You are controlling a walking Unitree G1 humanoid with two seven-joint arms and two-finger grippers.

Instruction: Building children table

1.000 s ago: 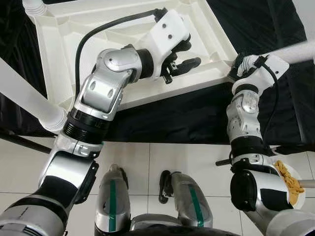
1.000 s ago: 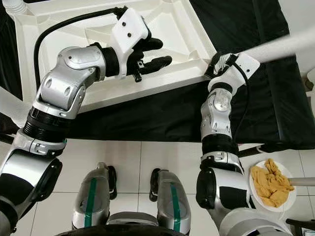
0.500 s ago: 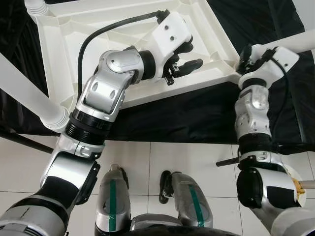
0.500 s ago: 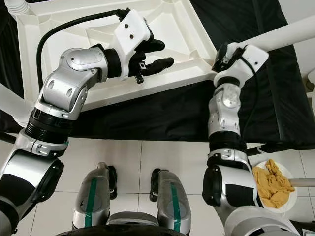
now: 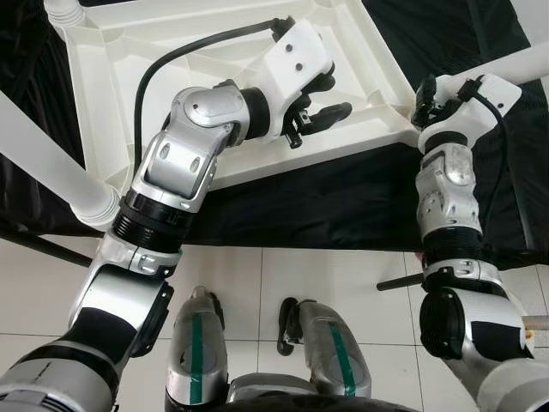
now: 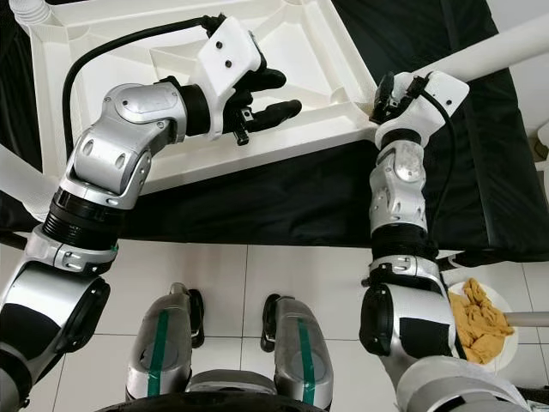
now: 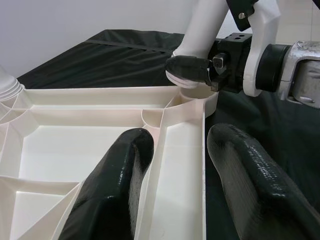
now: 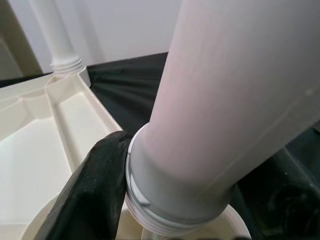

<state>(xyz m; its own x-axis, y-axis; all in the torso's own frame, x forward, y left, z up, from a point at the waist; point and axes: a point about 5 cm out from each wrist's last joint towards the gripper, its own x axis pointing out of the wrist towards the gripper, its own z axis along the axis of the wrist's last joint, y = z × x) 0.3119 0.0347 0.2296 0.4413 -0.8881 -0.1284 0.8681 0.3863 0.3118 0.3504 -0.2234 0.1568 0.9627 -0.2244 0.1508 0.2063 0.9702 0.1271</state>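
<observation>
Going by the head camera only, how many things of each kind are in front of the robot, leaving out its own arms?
Tabletop: 1
Legs: 3
Plate: 1
Total: 5

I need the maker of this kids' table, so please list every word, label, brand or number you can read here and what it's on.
None: no readable text on the upturned white tabletop, the table leg, or either claw's white housing.
</observation>
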